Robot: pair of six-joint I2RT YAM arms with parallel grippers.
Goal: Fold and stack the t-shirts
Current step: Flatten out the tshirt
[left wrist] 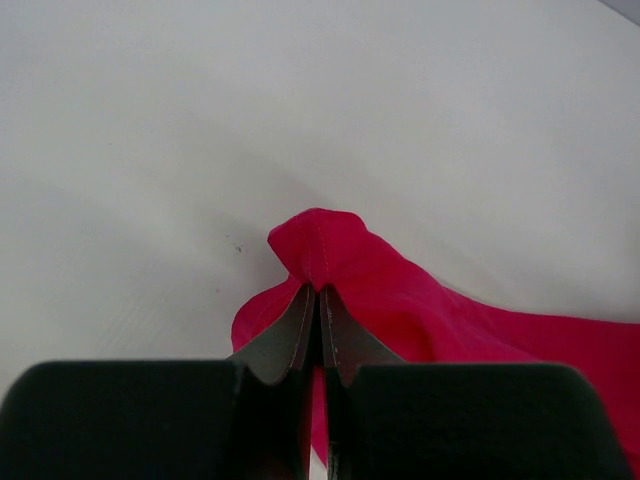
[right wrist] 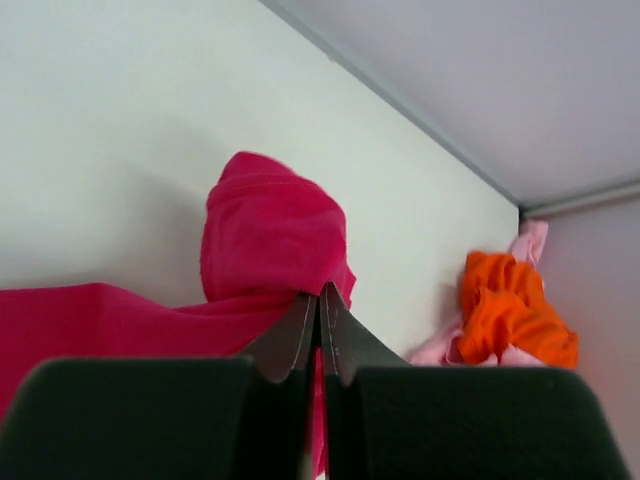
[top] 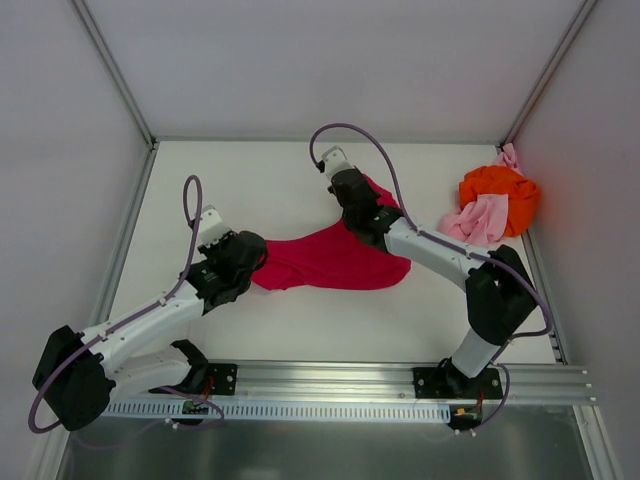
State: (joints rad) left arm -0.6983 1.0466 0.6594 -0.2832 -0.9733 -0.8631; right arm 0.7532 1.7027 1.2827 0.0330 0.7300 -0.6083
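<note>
The crimson t-shirt [top: 325, 258] hangs stretched between both arms over the middle of the white table. At its left end my left gripper [top: 256, 262] is shut on a bunched fold of the crimson t-shirt [left wrist: 400, 305]; the left gripper [left wrist: 318, 292] pinches red cloth between its tips. My right gripper [top: 368, 225] is shut on the right end of the crimson t-shirt [right wrist: 265, 235], cloth pressed in the right gripper [right wrist: 320, 292]. The orange t-shirt [top: 502, 193] and the pale pink t-shirt [top: 474, 221] lie crumpled together at the back right.
The orange t-shirt [right wrist: 510, 315] and pink t-shirt [right wrist: 530, 243] pile sits against the right wall by the corner post [top: 540, 75]. A metal rail [top: 400, 380] carrying the arm bases runs along the near edge. White walls enclose the table on three sides.
</note>
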